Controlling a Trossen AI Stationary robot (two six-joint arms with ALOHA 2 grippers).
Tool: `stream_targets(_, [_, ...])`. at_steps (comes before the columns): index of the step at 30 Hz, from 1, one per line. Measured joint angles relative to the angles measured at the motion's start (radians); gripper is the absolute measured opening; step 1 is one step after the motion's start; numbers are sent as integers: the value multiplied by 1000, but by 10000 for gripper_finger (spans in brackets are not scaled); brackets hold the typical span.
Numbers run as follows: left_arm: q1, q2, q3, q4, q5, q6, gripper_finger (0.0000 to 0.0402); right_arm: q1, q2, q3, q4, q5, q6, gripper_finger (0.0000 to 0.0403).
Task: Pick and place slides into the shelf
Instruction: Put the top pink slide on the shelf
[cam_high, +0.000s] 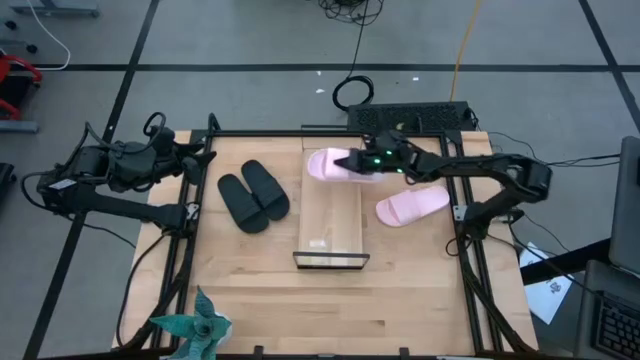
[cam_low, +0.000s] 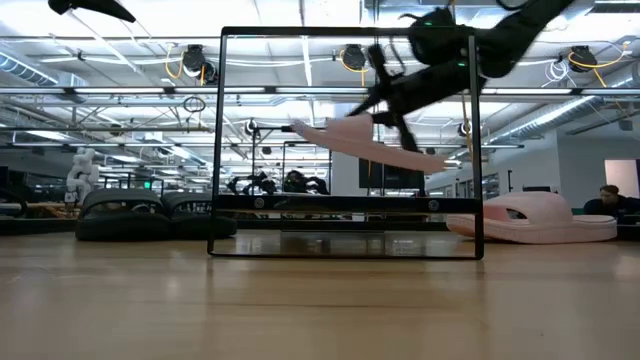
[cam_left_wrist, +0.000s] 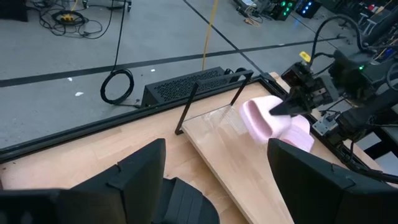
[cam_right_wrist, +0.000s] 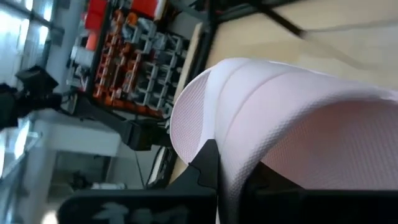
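Note:
My right gripper (cam_high: 358, 162) is shut on one pale pink slide (cam_high: 328, 165) and holds it in the air over the far end of the shelf (cam_high: 332, 215). In the low view this slide (cam_low: 365, 140) hangs tilted inside the shelf's dark frame (cam_low: 345, 242). The other pink slide (cam_high: 410, 205) lies sole-down on the table to the right of the shelf. The black pair (cam_high: 252, 195) lies side by side to the shelf's left. My left gripper (cam_left_wrist: 217, 180) is open and waits at the table's far left (cam_high: 195, 160), touching nothing. My right gripper pinches the pink slide between its two fingers near the strap (cam_right_wrist: 217, 124), with one dark finger (cam_right_wrist: 210, 163) against the pink surface. The fingers slant down from the table's right. The slide is lifted clear of the shelf board and tilted (cam_low: 420, 158).
A teal folded-paper object (cam_high: 195, 330) sits at the table's near left corner. A black box (cam_high: 410, 118) and cables lie past the far edge. Black rails (cam_high: 190, 250) run along the table's left and right sides. Bare wood shows near the shelf's front.

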Motion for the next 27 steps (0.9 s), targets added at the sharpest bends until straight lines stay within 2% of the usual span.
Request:
stream_targets(6, [0,0,0,0,15,0,285,3,171,252,-189,-48,-163,0])
stream_targets(9, [0,0,0,0,25,0,285,-2,223,318,-254,-35,-219,0])
stream_targets(18, [0,0,0,0,35,21,285,-13,261,332,-260,97,-200,0])
stream_targets(27, [0,0,0,0,34,24,285,-38,259,327,-251,164,-196,0])
